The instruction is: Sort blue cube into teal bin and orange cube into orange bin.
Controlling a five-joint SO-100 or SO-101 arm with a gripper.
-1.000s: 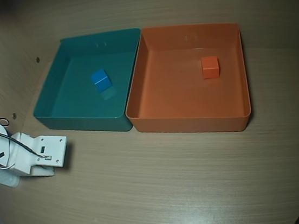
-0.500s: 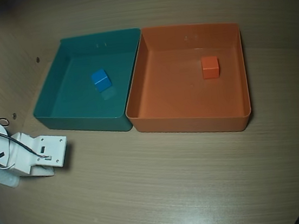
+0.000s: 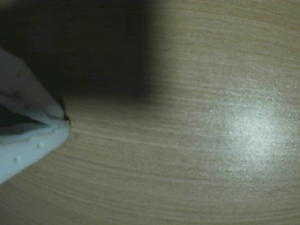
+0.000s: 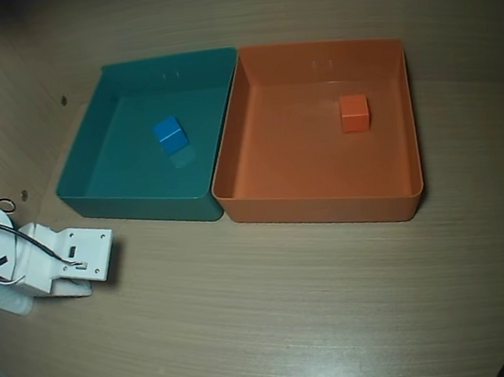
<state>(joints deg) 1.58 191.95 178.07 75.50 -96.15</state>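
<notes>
- Blue cube (image 4: 170, 133) sits in the teal bin (image 4: 90, 144): done.
- Orange cube (image 4: 354, 112) sits in the orange bin (image 4: 328, 207): done.
- My pincer (image 3: 65, 121) pinched closed, empty, over bare table (image 3: 197, 140).
- Nothing left, I reckon.

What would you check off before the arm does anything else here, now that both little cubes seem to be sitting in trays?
1. Blue cube inside teal bin: ok.
2. Orange cube inside orange bin: ok.
3. Each cube resting on its bin's floor, away from the walls: ok.
4. Gripper empty: ok; the wrist view shows the fingertips together with nothing between them.
5. Arm clear of both bins: ok; in the overhead view it sits at the left, off the trays.
6. Loose cubes left on the table: none seen, ok.
</notes>
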